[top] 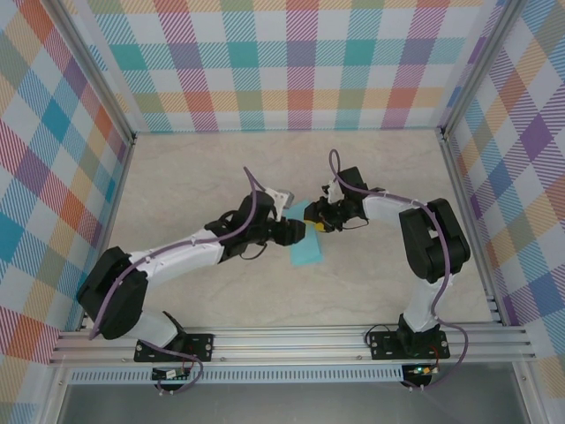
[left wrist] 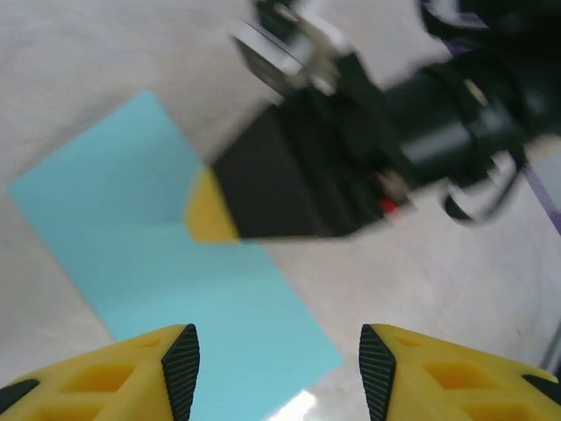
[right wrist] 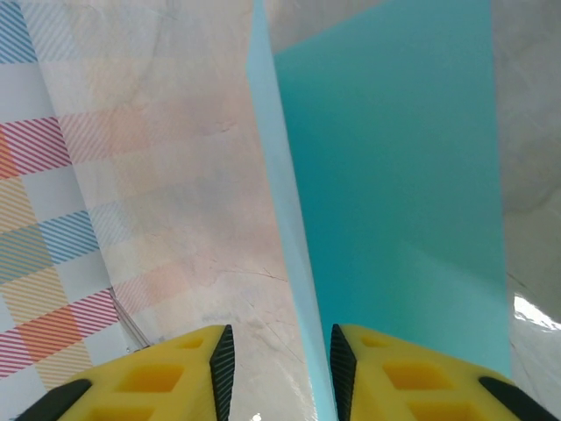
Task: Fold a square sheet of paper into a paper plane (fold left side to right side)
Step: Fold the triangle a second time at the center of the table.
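The square sheet of paper lies on the table as a turquoise rectangle, about half as wide as it is long. My left gripper hovers over its left side, and in the left wrist view the left gripper is open above the sheet's near corner with nothing between its fingers. My right gripper meets the sheet's right edge, one yellow fingertip resting on it. In the right wrist view the right gripper stands narrowly open, with a pale edge of the sheet running between the jaws. The paper plane is out of view.
Pastel checked walls close in the back and both sides of the marble-look table. An aluminium rail carrying both arm bases runs along the near edge. The two arms meet nose to nose at the table's centre.
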`<action>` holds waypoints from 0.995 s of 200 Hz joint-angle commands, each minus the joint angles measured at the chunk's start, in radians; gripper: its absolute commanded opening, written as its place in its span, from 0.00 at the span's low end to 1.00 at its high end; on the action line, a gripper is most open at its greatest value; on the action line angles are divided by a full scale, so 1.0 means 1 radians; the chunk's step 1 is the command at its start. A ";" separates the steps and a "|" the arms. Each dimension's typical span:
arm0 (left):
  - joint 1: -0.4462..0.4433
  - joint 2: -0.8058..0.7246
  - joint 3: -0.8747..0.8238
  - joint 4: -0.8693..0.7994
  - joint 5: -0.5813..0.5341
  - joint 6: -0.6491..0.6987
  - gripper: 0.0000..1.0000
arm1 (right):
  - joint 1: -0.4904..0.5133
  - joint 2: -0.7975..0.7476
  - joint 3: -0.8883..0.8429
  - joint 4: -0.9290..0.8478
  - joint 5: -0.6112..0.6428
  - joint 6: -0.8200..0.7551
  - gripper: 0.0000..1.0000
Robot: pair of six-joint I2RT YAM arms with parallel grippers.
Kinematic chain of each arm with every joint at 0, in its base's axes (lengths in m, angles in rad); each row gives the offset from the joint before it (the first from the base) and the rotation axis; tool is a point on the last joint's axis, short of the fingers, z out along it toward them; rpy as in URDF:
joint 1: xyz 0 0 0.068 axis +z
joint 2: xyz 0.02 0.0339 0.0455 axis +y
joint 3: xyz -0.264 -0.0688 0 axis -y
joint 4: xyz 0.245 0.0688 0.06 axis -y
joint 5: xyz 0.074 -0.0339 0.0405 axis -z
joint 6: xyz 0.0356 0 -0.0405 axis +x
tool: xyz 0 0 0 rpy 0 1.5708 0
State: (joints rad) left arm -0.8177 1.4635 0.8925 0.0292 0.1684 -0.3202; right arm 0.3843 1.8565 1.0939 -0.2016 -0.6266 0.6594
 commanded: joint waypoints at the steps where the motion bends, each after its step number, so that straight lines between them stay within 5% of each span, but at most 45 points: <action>1: -0.126 0.015 -0.032 -0.026 -0.125 0.099 0.55 | -0.002 0.017 0.026 -0.044 -0.029 -0.027 0.35; 46: -0.301 0.221 0.151 -0.164 -0.412 0.157 0.61 | -0.002 0.014 0.027 -0.062 -0.025 -0.032 0.35; 97: -0.351 0.386 0.320 -0.360 -0.674 0.125 0.67 | -0.002 0.012 0.026 -0.066 -0.031 -0.031 0.35; 199: -0.382 0.509 0.419 -0.417 -0.736 0.138 0.62 | -0.002 0.015 0.021 -0.061 -0.032 -0.026 0.34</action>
State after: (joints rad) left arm -1.1740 1.9564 1.2797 -0.3595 -0.5358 -0.1905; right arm 0.3843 1.8572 1.1007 -0.2546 -0.6334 0.6464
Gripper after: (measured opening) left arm 0.646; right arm 0.345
